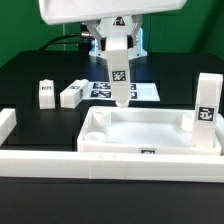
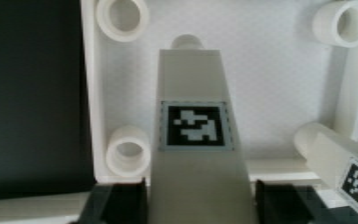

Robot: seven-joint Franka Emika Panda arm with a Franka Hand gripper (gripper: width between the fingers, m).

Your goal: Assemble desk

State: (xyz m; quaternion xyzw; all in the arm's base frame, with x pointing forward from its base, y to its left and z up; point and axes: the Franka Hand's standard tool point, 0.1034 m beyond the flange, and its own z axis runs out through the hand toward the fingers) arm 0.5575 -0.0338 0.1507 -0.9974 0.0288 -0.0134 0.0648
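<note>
Pincer (image 2: 190, 203): mine, partly closed, clamped on the sides of a white leg (image 2: 194, 110).
Leg axis: upright, tip down, hanging over the desk top (image 1: 150, 138).
Socket (image 2: 123, 15): just beside the tip, not under it. I judge a sideways shift comes before lowering.
Standing leg (image 1: 205, 108): near corner, exterior view's right.

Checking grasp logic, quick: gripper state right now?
Gripper: jaws closed on a white desk leg, held upright over the desk top.
</note>
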